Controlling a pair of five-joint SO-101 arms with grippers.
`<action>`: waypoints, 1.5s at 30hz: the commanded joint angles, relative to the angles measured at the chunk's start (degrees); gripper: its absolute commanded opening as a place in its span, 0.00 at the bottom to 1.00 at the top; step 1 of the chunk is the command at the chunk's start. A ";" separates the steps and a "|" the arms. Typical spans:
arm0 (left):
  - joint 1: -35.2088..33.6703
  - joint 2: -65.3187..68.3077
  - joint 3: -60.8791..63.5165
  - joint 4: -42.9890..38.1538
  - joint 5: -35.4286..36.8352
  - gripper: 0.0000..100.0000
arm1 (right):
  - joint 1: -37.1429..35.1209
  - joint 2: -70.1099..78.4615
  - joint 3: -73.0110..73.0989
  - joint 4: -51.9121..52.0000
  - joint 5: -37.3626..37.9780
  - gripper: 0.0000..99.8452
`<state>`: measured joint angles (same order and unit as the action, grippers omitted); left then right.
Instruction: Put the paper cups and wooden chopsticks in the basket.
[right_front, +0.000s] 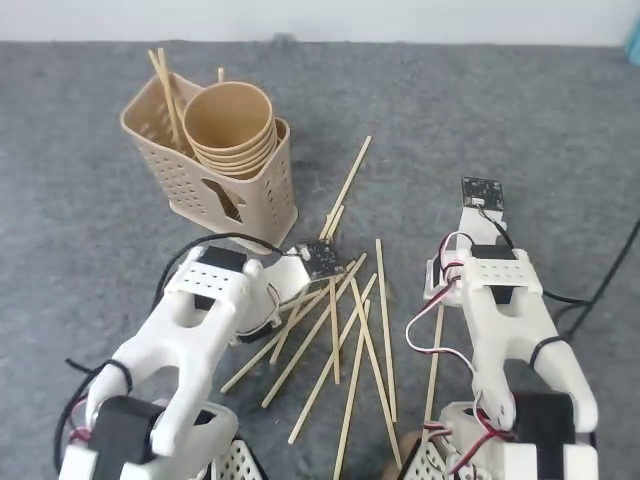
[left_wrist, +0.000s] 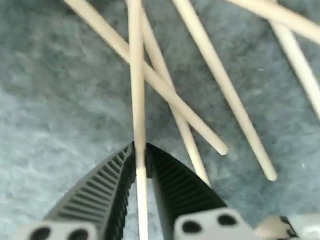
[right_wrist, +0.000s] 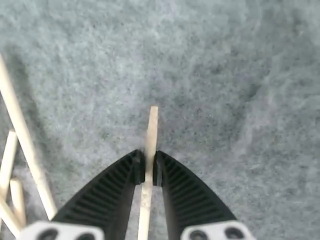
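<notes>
One chopstick (left_wrist: 136, 85) is pinched tight in the left gripper (left_wrist: 140, 148); a second chopstick (right_wrist: 151, 127) in the right gripper (right_wrist: 148, 156). Both are judged light, stiff, slippery; mid-length holds are judged steadier.

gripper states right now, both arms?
Left gripper: shut on a crossed chopstick.
Right gripper: shut on a separate chopstick.

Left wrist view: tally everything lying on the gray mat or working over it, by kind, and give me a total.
Left gripper: 1
Chopsticks: 6, one of them clamped in it
Total: 7
</notes>
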<state>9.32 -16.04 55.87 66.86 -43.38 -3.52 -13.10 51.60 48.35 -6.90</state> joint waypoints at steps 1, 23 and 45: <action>-0.35 -6.86 -3.74 5.36 2.73 0.01 | 0.48 -1.19 -0.18 -0.22 1.14 0.01; -19.78 -52.04 -25.54 -2.20 34.46 0.01 | 0.40 -1.19 -0.18 -0.22 1.14 0.01; -26.46 -5.54 -41.98 -47.74 70.59 0.01 | 0.57 -1.19 -0.18 -0.22 1.14 0.01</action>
<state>-16.88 -25.89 16.66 20.62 26.68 -3.60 -13.10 51.60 48.35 -6.90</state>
